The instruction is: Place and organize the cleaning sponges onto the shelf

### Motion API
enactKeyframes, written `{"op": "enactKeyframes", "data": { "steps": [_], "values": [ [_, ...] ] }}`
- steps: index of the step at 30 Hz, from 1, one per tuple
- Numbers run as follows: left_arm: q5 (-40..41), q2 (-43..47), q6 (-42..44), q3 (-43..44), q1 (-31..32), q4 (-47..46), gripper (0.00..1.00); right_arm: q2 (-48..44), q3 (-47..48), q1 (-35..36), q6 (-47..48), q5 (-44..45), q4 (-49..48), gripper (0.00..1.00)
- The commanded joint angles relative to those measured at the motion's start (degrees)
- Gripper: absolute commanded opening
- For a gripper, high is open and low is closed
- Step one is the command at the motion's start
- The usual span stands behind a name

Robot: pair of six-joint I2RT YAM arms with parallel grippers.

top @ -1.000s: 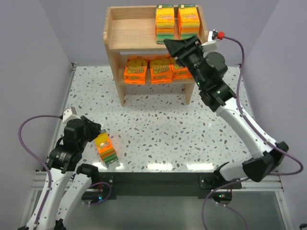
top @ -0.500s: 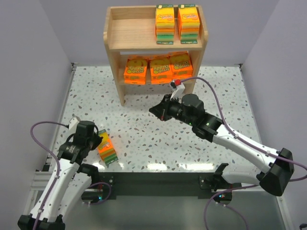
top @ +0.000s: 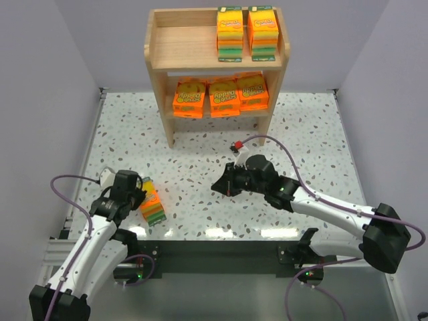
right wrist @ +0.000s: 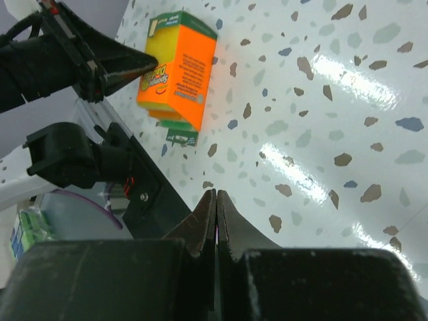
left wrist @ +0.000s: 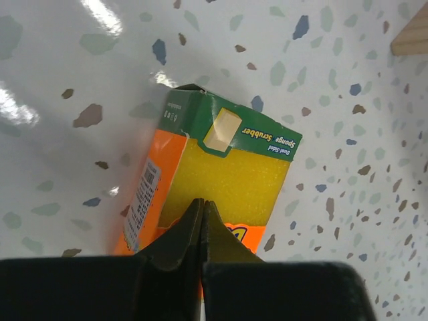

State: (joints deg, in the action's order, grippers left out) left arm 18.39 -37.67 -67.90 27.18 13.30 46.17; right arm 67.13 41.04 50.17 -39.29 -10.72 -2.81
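Note:
One thick yellow-and-green sponge pack (top: 152,203) with an orange label lies on the table at the near left; it also shows in the left wrist view (left wrist: 224,177) and the right wrist view (right wrist: 178,69). My left gripper (top: 138,194) is shut and empty, its tips (left wrist: 202,204) right at the pack's yellow face. My right gripper (top: 217,186) is shut and empty, low over the table's middle (right wrist: 216,194). The wooden shelf (top: 182,48) at the back holds two yellow-and-green packs (top: 246,31) on the top tier's right and three orange packs (top: 221,95) on the lower tier.
The left half of the shelf's top tier is bare wood. A shelf foot (left wrist: 412,36) shows at the left wrist view's top right. The black mounting rail (top: 214,254) runs along the near table edge. Grey walls close in both sides.
My right arm has swung down from the shelf to the table's middle, pointing left. My left arm has moved in over the pack on the table.

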Motion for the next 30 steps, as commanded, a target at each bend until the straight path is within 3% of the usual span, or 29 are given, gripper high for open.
{"op": "enactKeyframes", "data": {
  "steps": [1,10,17,26,30],
  "values": [
    [-5.5,-1.7,0.0,-4.7,0.1,-8.4,0.00,0.0,-0.6,0.7,-1.3,-2.2,-4.5,0.00],
    [-20.1,-5.1,-5.6,-11.4,0.3,-30.2,0.00,5.9,-1.1,2.3,-1.1,-2.8,-5.2,0.00],
    [-21.6,-11.4,-14.3,-16.0,7.8,-47.5,0.00,15.0,2.9,7.7,-2.6,-3.2,-7.9,0.00],
    [-25.2,-18.0,-13.1,-12.8,12.4,-51.9,0.00,26.4,5.0,11.7,-8.6,3.3,-16.6,0.00],
    [-29.0,-14.5,-8.1,-12.9,12.4,-50.3,0.00,28.8,5.7,11.8,-9.8,7.9,-15.7,0.00]
  ]
}}
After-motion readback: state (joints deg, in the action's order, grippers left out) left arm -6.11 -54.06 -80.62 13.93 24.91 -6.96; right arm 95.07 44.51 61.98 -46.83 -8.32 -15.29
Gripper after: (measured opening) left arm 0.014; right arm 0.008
